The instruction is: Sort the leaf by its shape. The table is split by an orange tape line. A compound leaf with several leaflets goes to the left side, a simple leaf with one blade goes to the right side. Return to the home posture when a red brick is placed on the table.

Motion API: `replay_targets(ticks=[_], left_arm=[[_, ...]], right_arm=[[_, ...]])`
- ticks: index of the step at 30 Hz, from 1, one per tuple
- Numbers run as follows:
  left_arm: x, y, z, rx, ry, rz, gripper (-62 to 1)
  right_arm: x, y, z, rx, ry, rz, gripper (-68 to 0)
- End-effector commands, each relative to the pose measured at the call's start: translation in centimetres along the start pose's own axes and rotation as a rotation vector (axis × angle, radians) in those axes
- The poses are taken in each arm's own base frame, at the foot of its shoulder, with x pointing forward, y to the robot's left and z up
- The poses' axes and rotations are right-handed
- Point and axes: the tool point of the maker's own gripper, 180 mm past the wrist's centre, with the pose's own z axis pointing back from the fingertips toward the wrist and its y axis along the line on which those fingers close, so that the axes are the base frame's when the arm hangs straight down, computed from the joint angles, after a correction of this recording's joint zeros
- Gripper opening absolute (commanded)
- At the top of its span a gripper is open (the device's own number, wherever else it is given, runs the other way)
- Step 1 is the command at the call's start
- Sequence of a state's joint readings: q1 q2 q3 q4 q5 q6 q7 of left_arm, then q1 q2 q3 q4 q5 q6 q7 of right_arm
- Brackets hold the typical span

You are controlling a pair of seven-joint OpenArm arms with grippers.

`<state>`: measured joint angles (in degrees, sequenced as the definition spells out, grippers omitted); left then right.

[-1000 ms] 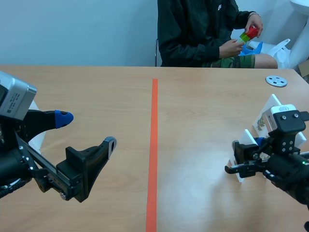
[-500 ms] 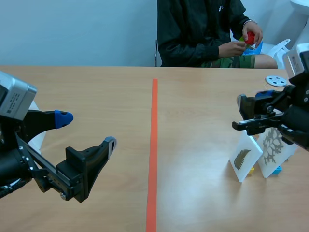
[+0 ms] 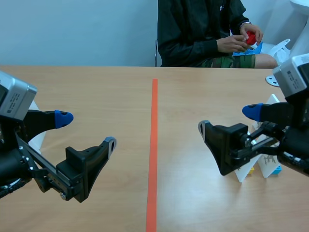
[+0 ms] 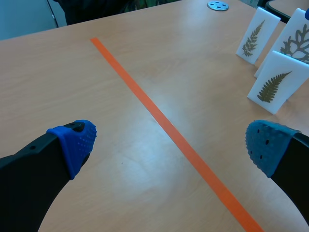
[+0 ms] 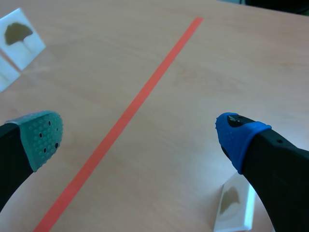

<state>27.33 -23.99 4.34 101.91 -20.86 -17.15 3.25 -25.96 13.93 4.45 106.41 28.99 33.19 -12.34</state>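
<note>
Three white leaf cards stand right of the orange tape line (image 3: 154, 145): a fern card (image 4: 276, 82), a lobed-leaf card (image 4: 295, 42) and a small frond card (image 4: 258, 35). In the scene view my right gripper (image 3: 228, 119) hangs open in front of them, hiding most of the fern card (image 3: 245, 170). My left gripper (image 3: 87, 130) hangs open over the left half with nothing in it. Another leaf card (image 5: 19, 38) stands on the far left side. A person across the table holds a red brick (image 3: 250, 37) in both hands, off the table.
A grey disc (image 4: 217, 5) lies at the table's far right. A white card edge (image 3: 37, 137) shows behind my left arm. A further card (image 5: 235, 202) sits under my right gripper's blue finger. The person's bag and white items lie beyond the table.
My right gripper let go of the fern card, rose away from the cards, then came back low in front of them with its fingers wide apart. The left arm stayed still.
</note>
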Motion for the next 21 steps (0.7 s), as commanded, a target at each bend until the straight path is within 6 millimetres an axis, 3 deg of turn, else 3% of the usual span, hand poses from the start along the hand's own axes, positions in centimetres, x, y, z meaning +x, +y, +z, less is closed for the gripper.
replay_targets(ticks=[1, 7, 21], left_arm=[[0.6, -0.2, 0.1, -0.005, -0.023, 0.009, 1.4], [0.5, -0.2, 0.1, -0.005, -0.013, 0.012, 1.4], [0.2, -0.2, 0.1, -0.005, 0.002, 0.012, 1.4]], right_arm=[[0.0, -0.3, 0.4, 0.011, 0.006, 0.014, 0.4], [-1.0, 0.0, 1.0, 0.037, 0.058, 0.013, 0.4], [-0.7, -0.2, 0.9, 0.027, 0.039, 0.01, 0.4]])
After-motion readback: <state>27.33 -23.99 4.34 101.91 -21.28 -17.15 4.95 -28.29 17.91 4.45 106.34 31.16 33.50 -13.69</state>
